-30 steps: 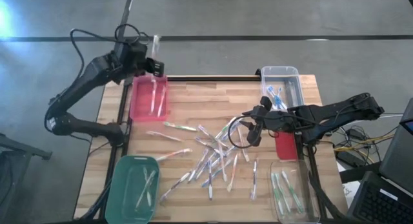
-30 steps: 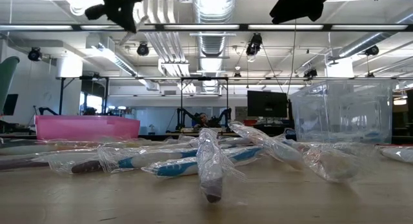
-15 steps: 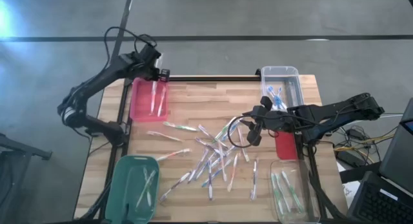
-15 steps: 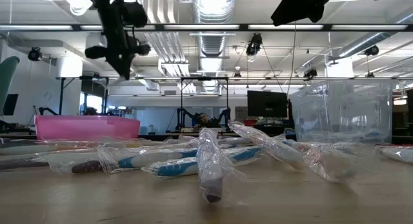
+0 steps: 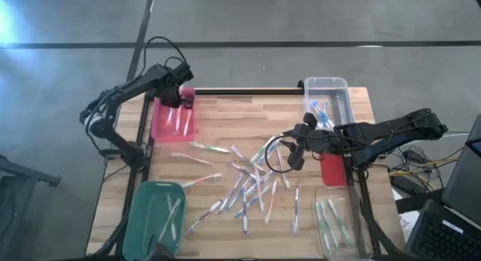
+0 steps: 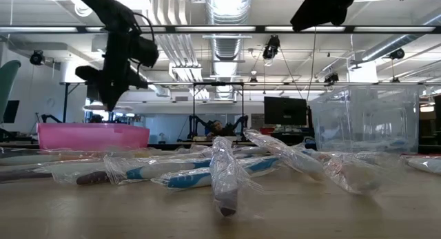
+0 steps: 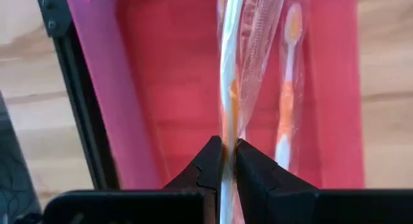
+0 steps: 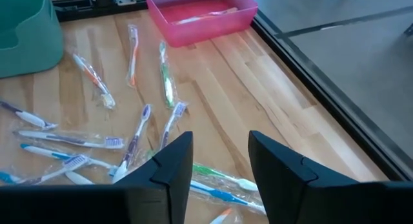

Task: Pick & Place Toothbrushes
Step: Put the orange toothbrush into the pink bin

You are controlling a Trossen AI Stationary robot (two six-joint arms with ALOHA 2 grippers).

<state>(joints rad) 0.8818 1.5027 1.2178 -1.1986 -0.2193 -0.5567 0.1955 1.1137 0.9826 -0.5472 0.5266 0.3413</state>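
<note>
Lowered since the earlier frame, the left gripper [image 5: 183, 95] now sits over the pink bin [image 5: 161, 122] at the table's [image 5: 225, 110] far left corner, fingers [image 7: 210, 164] clamped on a wrapped white and orange toothbrush [image 7: 229, 75]. Right gripper [image 5: 295, 144] hovers open above the scattered toothbrushes [image 5: 244, 182] at mid-table.

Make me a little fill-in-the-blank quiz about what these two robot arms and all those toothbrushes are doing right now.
1. The left pincer is shut on a wrapped toothbrush above the ____ bin.
2. The right pincer hovers over the loose pile with its fingers ____.
3. The bin at the table's near left corner is coloured ____.
4. The table top is made of ____.

Missing words: pink; open; green; wood
</note>
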